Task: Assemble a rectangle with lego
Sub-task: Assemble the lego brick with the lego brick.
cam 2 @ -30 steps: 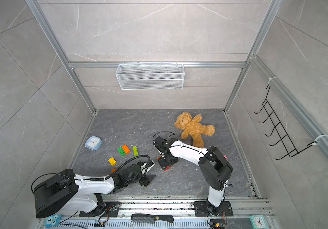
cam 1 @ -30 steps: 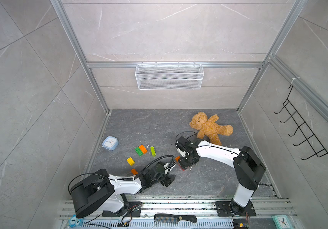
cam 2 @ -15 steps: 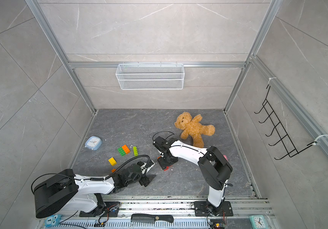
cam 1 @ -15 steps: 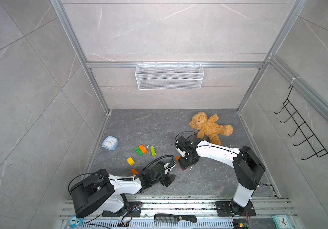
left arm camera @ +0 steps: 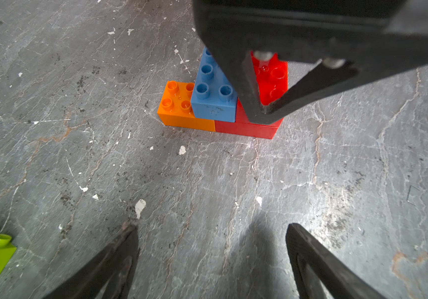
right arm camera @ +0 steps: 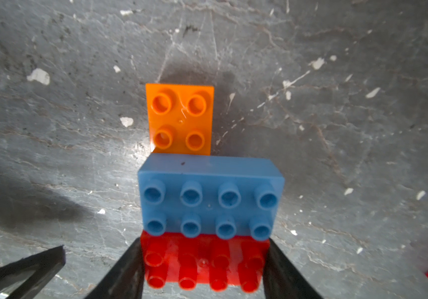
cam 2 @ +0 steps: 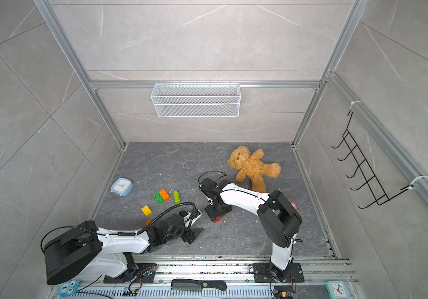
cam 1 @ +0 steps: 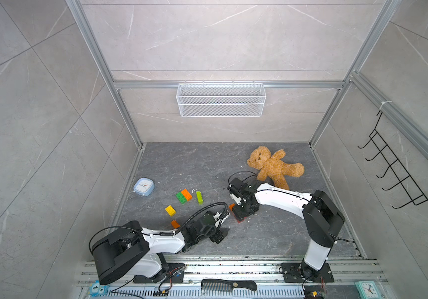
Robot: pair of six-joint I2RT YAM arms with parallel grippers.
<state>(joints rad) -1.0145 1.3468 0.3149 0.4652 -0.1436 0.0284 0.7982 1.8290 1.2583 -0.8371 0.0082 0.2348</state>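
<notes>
A small lego stack stands on the floor. A blue brick (right arm camera: 210, 196) and a red brick (right arm camera: 205, 261) sit side by side on top. An orange brick (right arm camera: 180, 119) and a lower red brick (left arm camera: 246, 129) lie beneath. My right gripper (right arm camera: 203, 259) is shut on the upper red brick, pointing down over the stack (cam 1: 240, 219). My left gripper (left arm camera: 211, 227) rests open and empty near the floor, a short way from the stack, facing it. Loose green (cam 1: 181, 197), orange (cam 1: 187, 194), lime (cam 1: 199, 197) and yellow (cam 1: 170, 210) bricks lie to the left.
A teddy bear (cam 1: 272, 167) lies behind the right arm. A small blue clock (cam 1: 143, 186) sits by the left wall. Another small orange brick (cam 1: 174, 223) lies beside the left arm. A wire basket (cam 1: 220, 99) hangs on the back wall, and a comb (cam 1: 228, 285) lies on the front rail.
</notes>
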